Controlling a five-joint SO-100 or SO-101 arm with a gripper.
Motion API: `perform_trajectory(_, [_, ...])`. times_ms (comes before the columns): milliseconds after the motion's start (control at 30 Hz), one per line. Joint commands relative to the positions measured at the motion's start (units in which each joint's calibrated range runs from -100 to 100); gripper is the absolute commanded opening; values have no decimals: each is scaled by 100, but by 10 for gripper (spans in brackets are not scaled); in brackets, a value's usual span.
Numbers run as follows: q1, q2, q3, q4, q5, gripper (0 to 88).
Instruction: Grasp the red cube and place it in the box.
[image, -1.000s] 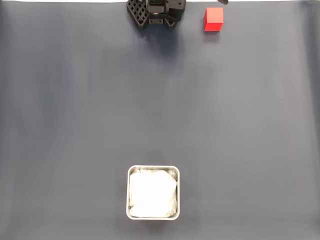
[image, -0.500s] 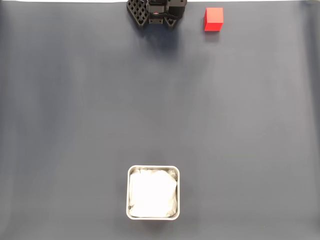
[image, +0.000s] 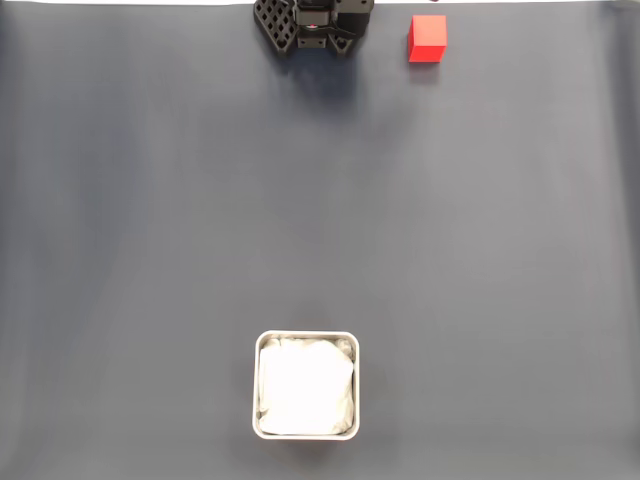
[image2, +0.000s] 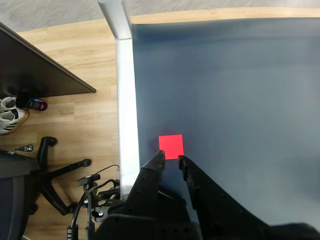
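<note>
A dark grey worktop (image: 320, 220) carries everything here, and in the wrist view its pale metal edge (image2: 126, 95) runs along one side with wooden floor (image2: 70, 65) and an office chair base (image2: 55, 177) beyond it. Next in size is the box (image: 306, 338), a square silver tin lined with white paper, sitting near the bottom of the fixed view, well apart from the rest; its open top faces up, ready to receive a drop. The arm's black body (image: 312, 22) shows at the top edge of the fixed view, left of the target. In the wrist view the gripper (image2: 171, 160) points down at the mat with its fingertips drawn close together, only a narrow slit between them and nothing held. The red cube (image2: 171, 146) lies just beyond those tips, close to the worktop's edge; in the fixed view the red cube (image: 427, 38) sits near the top, right of the arm. The camera seems aimed to line the cube up between the fingers, so the grasp has probably not begun; the fingers would need to spread before descending.
</note>
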Motion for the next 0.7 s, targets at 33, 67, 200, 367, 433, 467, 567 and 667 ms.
perform_trajectory(33, [-42, 179, 57, -158, -44, 50])
perform_trajectory(67, [-42, 196, 84, -166, -39, 60])
perform_trajectory(200, [-13, 291, 240, -273, -24, 106])
perform_trajectory(367, [-6, 413, 440, -527, -44, 153])
perform_trajectory(433, [-6, 439, 522, -601, -34, 161])
perform_trajectory(467, [1, 447, 550, -617, -24, 168])
perform_trajectory(567, [65, 473, 623, -699, 29, 191])
perform_trajectory(667, [185, 473, 723, -781, 137, 213])
